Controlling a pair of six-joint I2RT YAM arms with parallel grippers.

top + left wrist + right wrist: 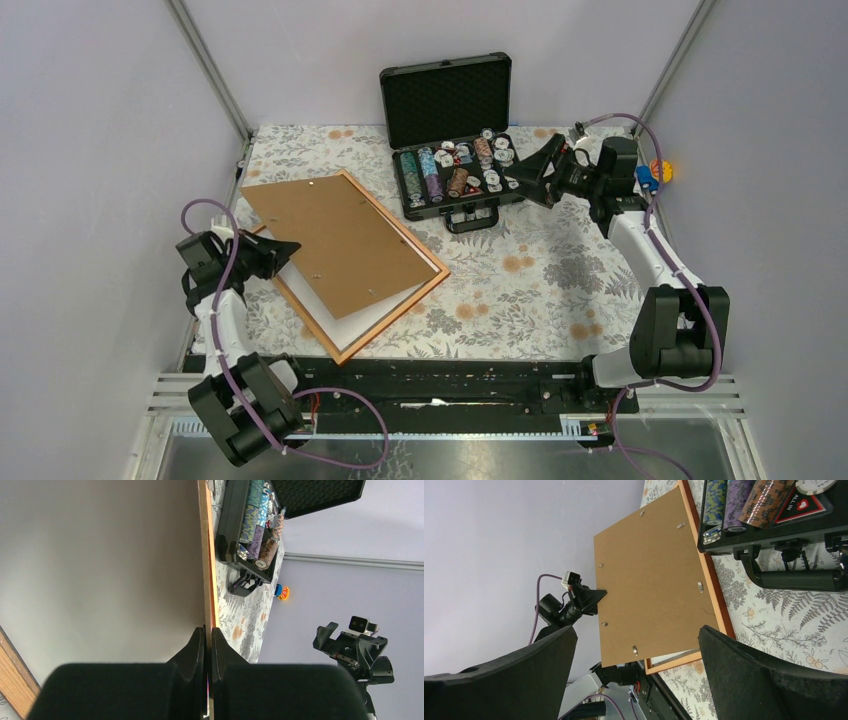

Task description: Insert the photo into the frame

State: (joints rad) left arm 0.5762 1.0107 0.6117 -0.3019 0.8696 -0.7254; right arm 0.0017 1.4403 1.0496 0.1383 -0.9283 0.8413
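From above, the left gripper (pixel 283 252) pinches the left edge of the brown backing board (pixel 335 235), tilting it up off the wooden frame (pixel 400 309). This exposes the photo (pixel 355 322), which lies white back up in the frame just below those fingers, while the right gripper (pixel 522 178) hangs spread and empty beside the chip case (pixel 450 100). The left wrist view shows the fingers pressed together on the board's thin edge straight ahead with the photo's pale back (pixel 100 570) alongside, probably so the board can be lowered over it. In the right wrist view, the wide-open fingers bracket the raised board (pixel 649 575) far ahead, with a white sliver of photo (pixel 669 658) under it
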